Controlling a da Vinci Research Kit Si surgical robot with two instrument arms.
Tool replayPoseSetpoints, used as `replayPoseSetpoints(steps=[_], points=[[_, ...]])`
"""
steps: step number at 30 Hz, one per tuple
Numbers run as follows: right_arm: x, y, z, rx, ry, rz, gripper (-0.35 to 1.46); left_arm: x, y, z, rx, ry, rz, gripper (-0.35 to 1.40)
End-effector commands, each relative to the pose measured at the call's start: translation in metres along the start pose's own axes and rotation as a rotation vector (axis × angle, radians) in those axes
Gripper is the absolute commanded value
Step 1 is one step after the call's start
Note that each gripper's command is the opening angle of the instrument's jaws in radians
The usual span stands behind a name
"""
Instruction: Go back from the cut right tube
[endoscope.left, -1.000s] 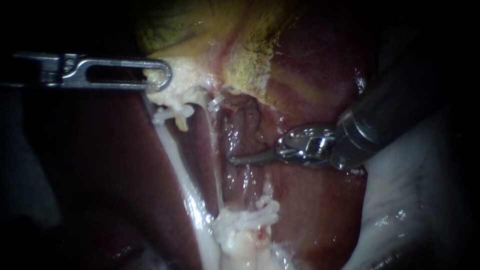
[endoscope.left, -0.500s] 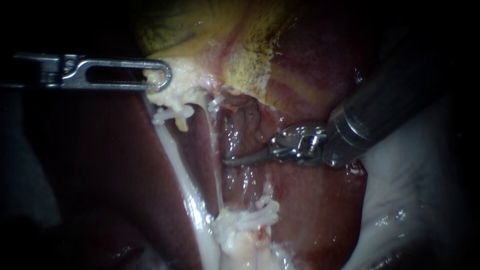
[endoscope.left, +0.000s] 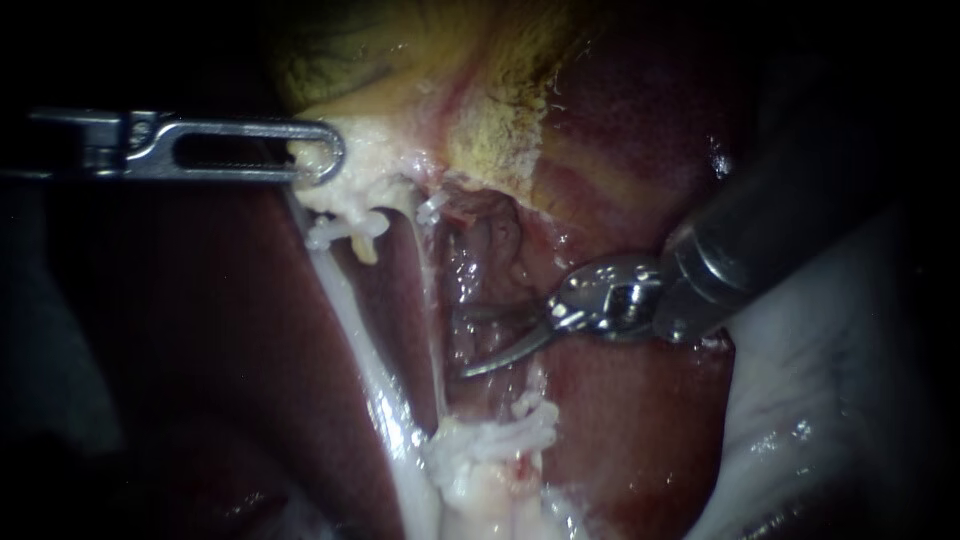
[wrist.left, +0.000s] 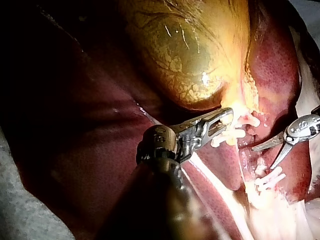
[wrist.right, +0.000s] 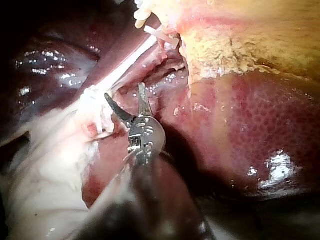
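Shaft of my left instrument (endoscope.left: 322, 152) comes in level from the left, and its pincer is clamped on the pale tissue (endoscope.left: 365, 160) at the foot of the gallbladder (endoscope.left: 400, 60), the yellow-green sac above it. The left wrist view backs that up: both halves are closed together on that pale lip.

Just under the grip, the upper clips (endoscope.left: 345, 230) sit white across the top of the left tube (endoscope.left: 350, 310). That tube is cut just below them, and behind its stump a separate pale strand runs down and to the right. Right beside it a thin strand (endoscope.left: 428, 300) drops the same way.

Next over is the right tube (endoscope.left: 470, 468), and it is cut. Its lower stump is a pale lump near the bottom of the endoscope view, with the lower clips (endoscope.left: 515, 432) bunched across it. Its upper end sits near the gallbladder's foot, and a clear gap of raw red bed lies between the two ends.

In that gap is my right instrument (endoscope.left: 463, 343), its shaft coming down from the upper right. Its pincer is two thin curved blades, spread well apart and holding nothing. The tips point left towards the thin strand, and the lower blade is near the lower clips but apart from them. I cannot tell whether the tips touch the bed. Dark red liver (endoscope.left: 620, 440) lies under the shaft.
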Motion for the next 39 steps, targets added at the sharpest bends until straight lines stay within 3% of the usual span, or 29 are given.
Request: replayPoseSetpoints(steps=[1,9,13,18,25,32,39], points=[[0.0000,0.0001,-0.0008,-0.019,-0.003,-0.020,1.45,0.0000,0.0000,0.0000,0.000,0.000,0.000,-0.35],[0.0002,0.0011,-0.0062,-0.120,-0.001,-0.106,1.45,0.0002,0.0002,0.0002,-0.001,-0.001,0.001,-0.35],[0.0003,0.0014,-0.0078,-0.163,-0.005,-0.123,1.45,0.0002,0.0001,0.0004,-0.002,-0.001,0.002,-0.35],[0.0002,0.0015,-0.0085,-0.175,0.005,-0.122,1.45,0.0009,0.0003,0.0014,0.000,-0.002,0.005,-0.35],[0.0001,0.0015,-0.0086,-0.178,0.016,-0.119,1.45,0.0029,0.0011,0.0056,0.008,0.028,0.020,-0.35],[0.0001,0.0015,-0.0087,-0.179,0.019,-0.119,1.45,0.0038,0.0022,0.0103,0.007,0.048,0.029,-0.35],[0.0001,0.0015,-0.0087,-0.180,0.022,-0.119,1.45,0.0048,0.0036,0.0127,0.003,0.064,0.034,-0.35]])
